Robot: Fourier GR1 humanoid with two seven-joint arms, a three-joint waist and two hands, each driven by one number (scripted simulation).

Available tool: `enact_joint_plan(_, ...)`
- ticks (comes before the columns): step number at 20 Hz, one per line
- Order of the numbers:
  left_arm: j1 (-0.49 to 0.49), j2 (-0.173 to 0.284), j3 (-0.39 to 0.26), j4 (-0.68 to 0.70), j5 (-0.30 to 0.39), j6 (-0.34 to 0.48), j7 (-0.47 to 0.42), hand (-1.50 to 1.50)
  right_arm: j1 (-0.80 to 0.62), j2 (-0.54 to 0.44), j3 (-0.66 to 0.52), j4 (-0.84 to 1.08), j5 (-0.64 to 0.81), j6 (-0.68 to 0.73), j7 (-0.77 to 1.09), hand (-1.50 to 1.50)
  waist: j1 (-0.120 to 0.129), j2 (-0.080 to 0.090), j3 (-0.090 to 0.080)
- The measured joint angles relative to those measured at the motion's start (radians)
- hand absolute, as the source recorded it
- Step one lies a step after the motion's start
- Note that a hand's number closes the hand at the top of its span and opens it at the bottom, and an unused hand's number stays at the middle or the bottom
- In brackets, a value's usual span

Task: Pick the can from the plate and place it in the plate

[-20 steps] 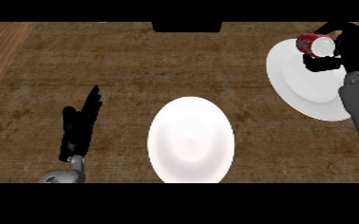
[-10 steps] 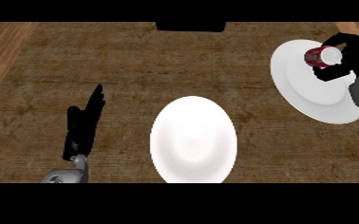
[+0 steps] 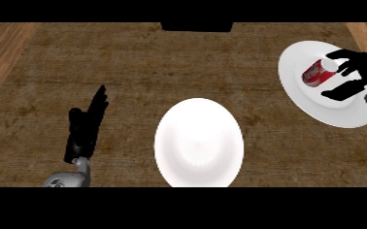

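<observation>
Your right hand (image 3: 349, 75) is at the right plate (image 3: 301, 97), fingers and thumb curled on either side of the red can (image 3: 316, 73), which lies tilted on that plate near its upper part. The fingers reach over the can's top end and the thumb sits below and to the right of it. From this view you cannot tell whether they are still pressing on the can or only bracketing it, so treat the release as not yet proven.

Before you draw the hand away, make sure the can is clear of fingers and thumb, not still caught at its pale end. Keep the hand open, so it does not pull the can along. Then leave the can lying on the right plate as you move away; dragging it across would likely roll it, since it is lying on its side.

The goal is the right plate, not the centre one, which is well apart to the left and nearer you. The can already rests on the right plate, so move only the hand away.

Your left hand (image 3: 84, 126) rests at the lower left, fingers straight and holding nothing. Leave it there; it is out of the path.
</observation>
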Motion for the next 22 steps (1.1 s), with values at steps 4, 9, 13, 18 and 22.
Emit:
enact_joint_plan(4,-0.026,0.010,0.025,0.030,0.013,-0.007,-0.003,0.00,0.004,-0.007,-0.055,0.005,-0.059,0.031,-0.144,-1.50,-0.008,-0.001,0.000)
enact_joint_plan(9,-0.017,0.010,0.032,0.029,0.017,-0.005,-0.002,0.00,-0.004,-0.011,-0.218,-0.006,-0.234,0.093,-0.279,-1.50,-0.021,-0.006,0.001)
enact_joint_plan(13,-0.010,0.014,0.031,0.020,0.019,-0.013,0.001,0.00,0.005,-0.045,-0.325,0.021,-0.345,0.177,-0.332,-1.50,-0.019,-0.005,0.001)
enact_joint_plan(18,0.013,0.021,0.026,-0.010,0.020,-0.026,-0.001,0.00,0.042,-0.097,-0.379,0.057,-0.404,0.290,-0.400,-1.50,-0.011,-0.003,0.000)
enact_joint_plan(22,0.005,0.001,0.009,-0.015,0.001,-0.008,0.018,0.00,0.072,-0.095,-0.390,0.068,-0.421,0.334,-0.458,-1.50,-0.010,-0.002,0.001)
